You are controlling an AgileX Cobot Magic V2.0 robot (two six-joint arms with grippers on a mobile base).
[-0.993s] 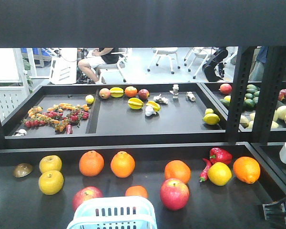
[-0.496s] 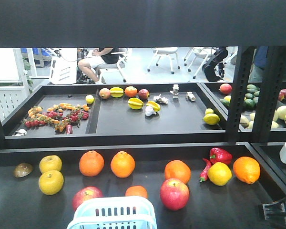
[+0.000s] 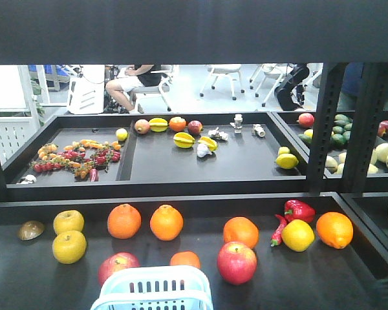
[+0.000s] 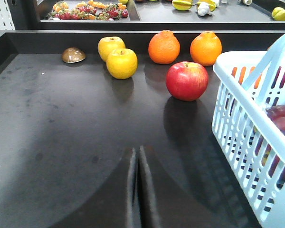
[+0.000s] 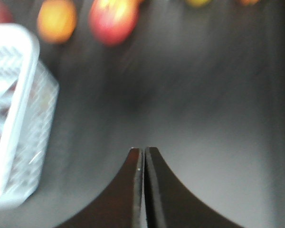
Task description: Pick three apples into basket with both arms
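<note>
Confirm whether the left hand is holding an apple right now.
No: in the left wrist view the left hand is shut and empty, with the round red apple lying apart on the black table.

A: Basket: pale white-blue plastic, smooth, slight sheen on the rim; slotted walls.

B: Tray floor beside the basket?

A: Black, matt, faintly mottled with dull smudges. It gives soft reflections of the fruit.

B: Apple just left of the basket?

A: Red skin, smooth and glossy, with a bright highlight. The apple right of the basket in the front view has the same waxy shine, with a yellow blush.

B: Oranges behind it?

A: Finely pebbled skin, duller sheen.

B: Gripper fingers?

A: Black, matt, smooth. The right wrist view is too blurred to judge finish.
</note>
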